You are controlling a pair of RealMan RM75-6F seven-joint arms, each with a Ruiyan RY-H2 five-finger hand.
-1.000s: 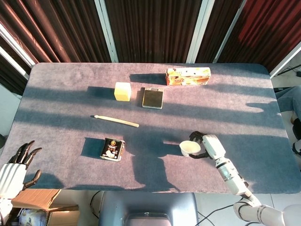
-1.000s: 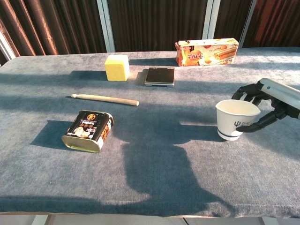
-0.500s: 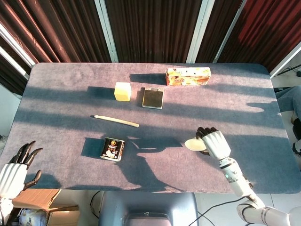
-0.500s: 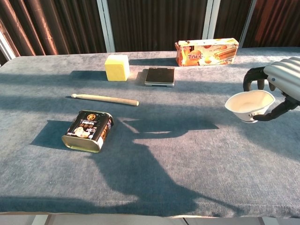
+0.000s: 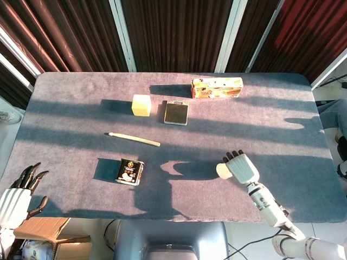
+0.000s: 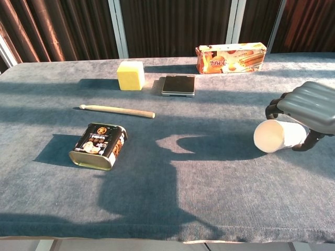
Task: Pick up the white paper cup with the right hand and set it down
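My right hand (image 6: 310, 109) (image 5: 242, 167) grips the white paper cup (image 6: 276, 136) (image 5: 223, 171) above the right part of the grey table (image 6: 209, 178). The cup is tipped on its side, its open mouth facing left, raised off the cloth with its shadow lying to the left of it. The fingers wrap over the top of the cup and the thumb goes underneath. My left hand (image 5: 15, 195) hangs off the table's near left corner, fingers apart, holding nothing.
A tin can (image 6: 98, 146) lies near the front left, with a wooden stick (image 6: 117, 110) behind it. At the back are a yellow block (image 6: 131, 75), a dark scale (image 6: 178, 85) and a biscuit box (image 6: 231, 57).
My right hand lifted the cup off the table and turned it from upright to lying sideways, mouth to the left. The left hand stayed where it was.
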